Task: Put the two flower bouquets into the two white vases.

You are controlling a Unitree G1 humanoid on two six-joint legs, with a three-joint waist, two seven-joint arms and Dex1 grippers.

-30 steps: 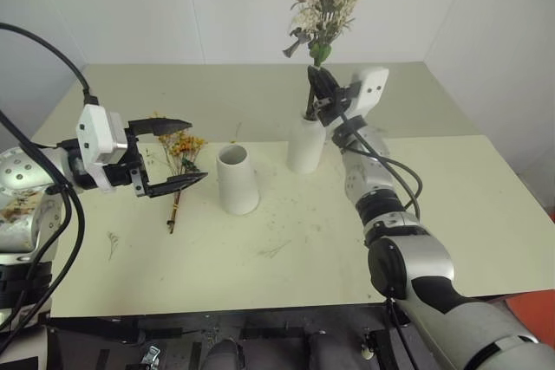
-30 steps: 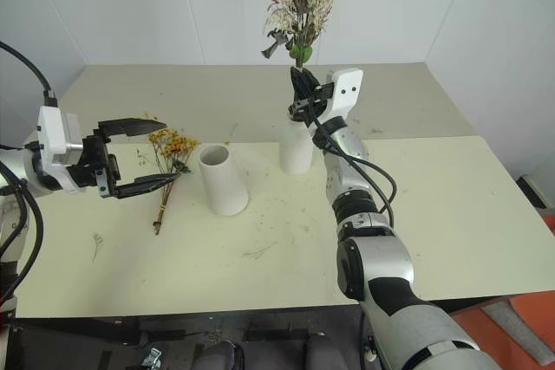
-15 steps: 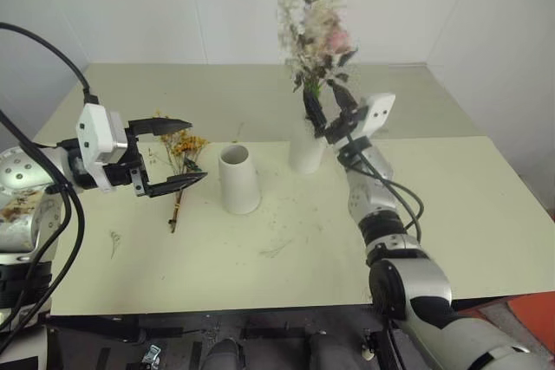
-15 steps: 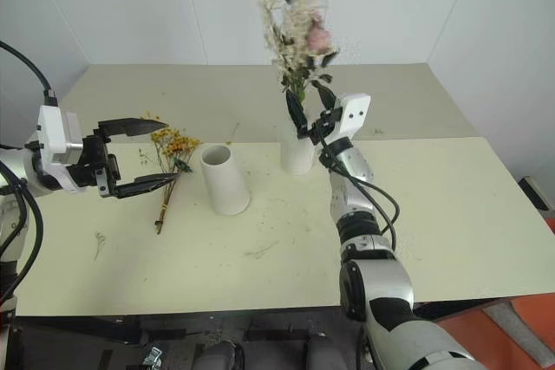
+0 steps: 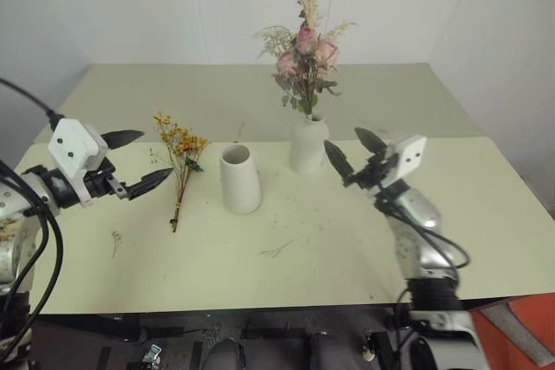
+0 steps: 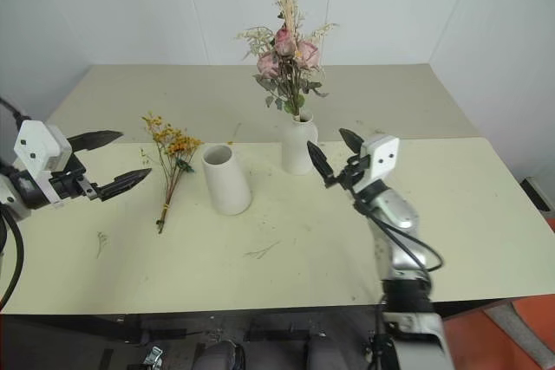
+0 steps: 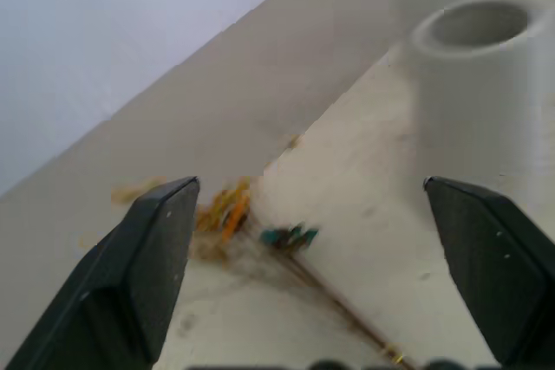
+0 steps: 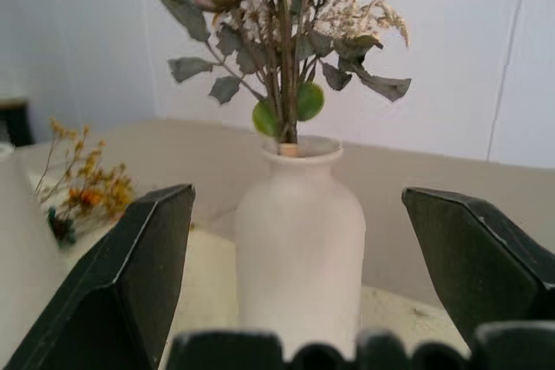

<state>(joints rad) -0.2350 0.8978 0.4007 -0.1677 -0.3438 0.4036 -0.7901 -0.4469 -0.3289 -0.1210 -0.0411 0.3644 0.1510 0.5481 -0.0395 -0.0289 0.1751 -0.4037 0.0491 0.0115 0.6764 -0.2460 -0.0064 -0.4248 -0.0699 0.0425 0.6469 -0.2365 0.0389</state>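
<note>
progress stands at about half, judged from how things lie on the table [image 5: 286,257]. at the far left, the left pincer [image 5: 132,163] hangs above the table with its two black fingers spread wide and nothing between them; in its wrist view the yellow-orange spray shows between the fingers but further off, untouched. just to its right lies that dried spray of yellow-orange blossoms [image 5: 180,158], flat on the table, blossoms toward the far side and thin brown stems running back toward the near edge. next comes the tapered white vase [image 5: 238,178], upright, wide mouth empty, standing just beside the spray but apart from it. further right and a little behind it, the bottle-shaped white vase [image 5: 309,142] already carries the pink rose bouquet [image 5: 303,60], stems down its narrow neck, flowers standing tall and only slightly leaning. nearest on the right, the right pincer [image 5: 355,151] is agape too, empty, facing that filled vase from close by without touching it.

so one bouquet is home. what is left: the left pincer must take the dried spray by its stems, lift it, and drop the stems into the tapered vase.
</note>
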